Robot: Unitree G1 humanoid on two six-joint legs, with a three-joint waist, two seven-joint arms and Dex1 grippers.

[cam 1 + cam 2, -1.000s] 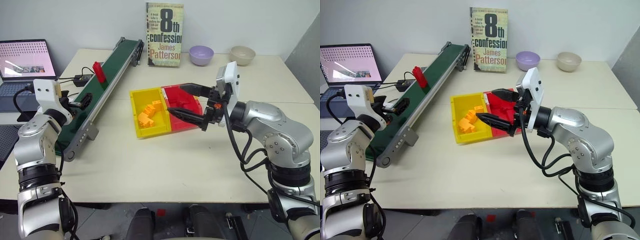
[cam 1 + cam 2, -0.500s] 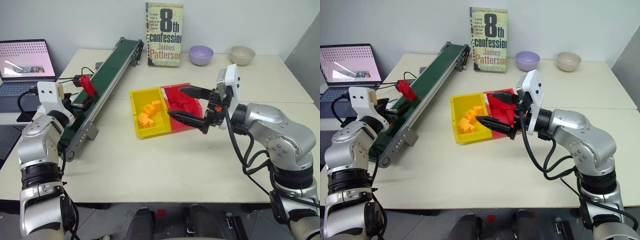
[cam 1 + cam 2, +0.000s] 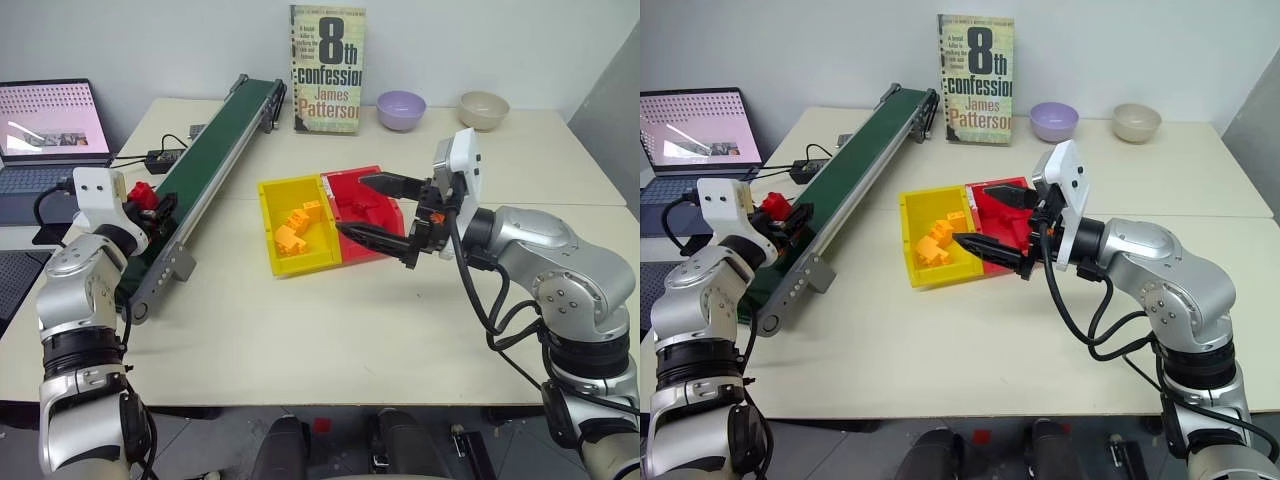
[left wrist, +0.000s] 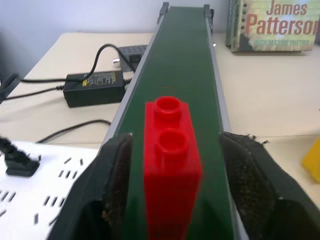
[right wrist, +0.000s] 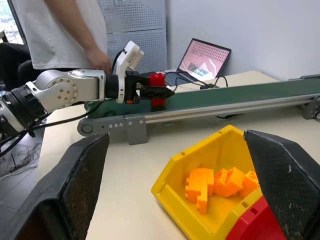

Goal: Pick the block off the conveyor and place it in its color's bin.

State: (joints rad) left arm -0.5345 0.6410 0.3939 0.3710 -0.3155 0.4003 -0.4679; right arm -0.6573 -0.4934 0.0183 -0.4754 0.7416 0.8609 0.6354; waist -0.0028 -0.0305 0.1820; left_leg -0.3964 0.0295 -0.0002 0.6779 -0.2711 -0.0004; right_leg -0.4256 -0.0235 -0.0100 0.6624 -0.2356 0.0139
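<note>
— Left gripper [image 4: 172, 200]: jaws either side of the red block [image 4: 170, 155], gap showing on both flanks, not yet clamped. Block standing on the conveyor [image 4: 185, 60], near its front end.

— Level with the belt, probably to pinch the long sides. Right gripper [image 3: 385, 215]?

— Jaws spread wide, empty, hovering over the red bin [image 3: 352, 250] beside the yellow bin [image 3: 275, 215] on the worktop [image 3: 330, 340]. Likely just waiting.

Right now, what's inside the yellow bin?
The yellow bin holds a small pile of yellow-orange bricks. Its near wall hides part of the floor, so anything lying low behind it cannot be seen. The red bin sits joined beside it.
</note>
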